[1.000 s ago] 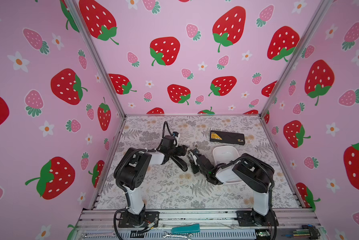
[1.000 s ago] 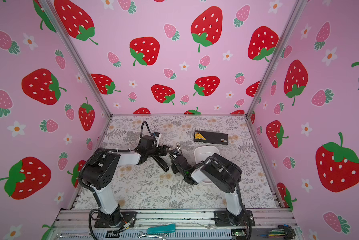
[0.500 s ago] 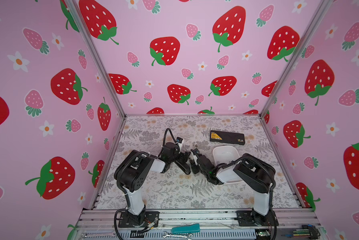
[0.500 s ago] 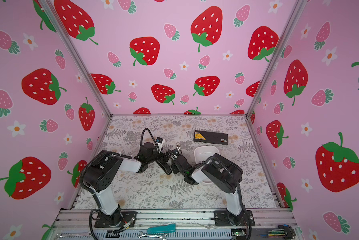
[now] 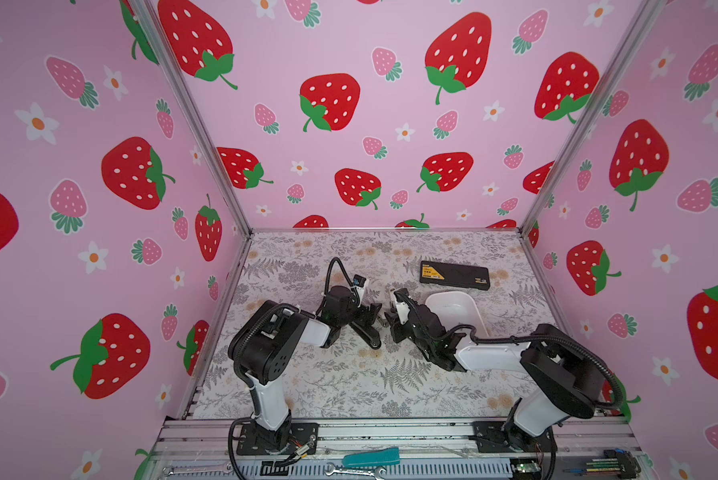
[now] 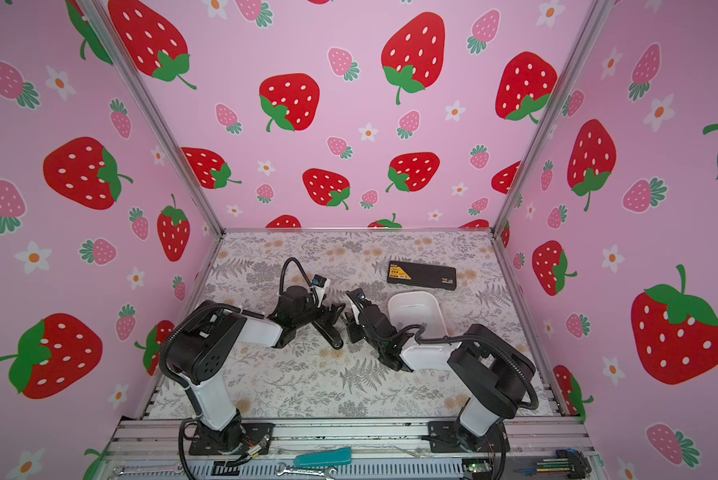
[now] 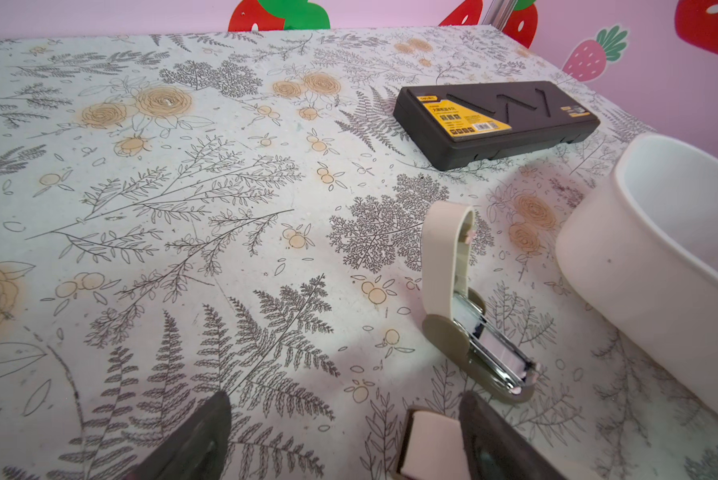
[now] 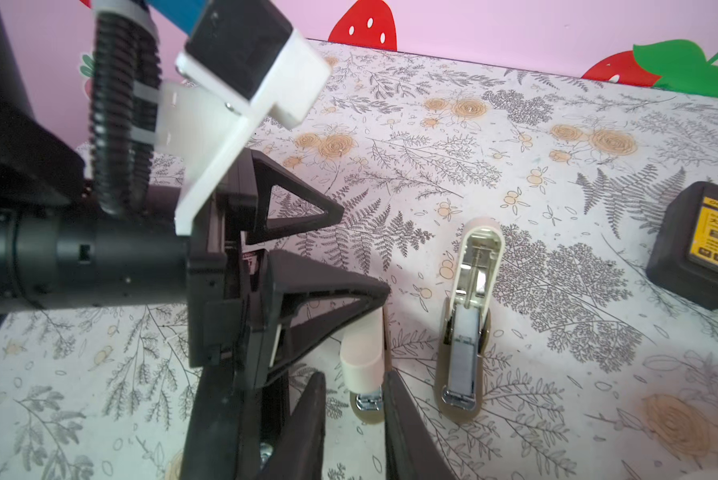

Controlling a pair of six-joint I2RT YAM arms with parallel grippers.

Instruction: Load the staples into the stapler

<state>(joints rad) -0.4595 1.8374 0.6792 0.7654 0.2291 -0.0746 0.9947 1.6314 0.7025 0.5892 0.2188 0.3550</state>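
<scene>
What looks like grey staples [image 8: 463, 357] fills the open stapler [image 8: 469, 316]. Just beside it, a closed stapler [image 8: 363, 353] sits between the right gripper [image 8: 354, 376]'s narrow jaws; I cannot tell if they are gripping it. The left gripper [image 7: 344, 395] is spread wide nearby.

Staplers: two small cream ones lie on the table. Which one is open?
The open stapler, cream lid hinged up, metal channel exposed. The closed stapler, lid down, sits between the fingers of the right gripper.

Left of the mat [image 5: 291, 266] wide open for you, white tub [image 5: 453, 307] and black case [image 5: 455, 274] blocking right rear, left gripper [image 8: 365, 249], right gripper [image 8: 354, 376], closed stapler [image 8: 363, 353], open stapler [image 8: 467, 332] all crowding centre
</scene>
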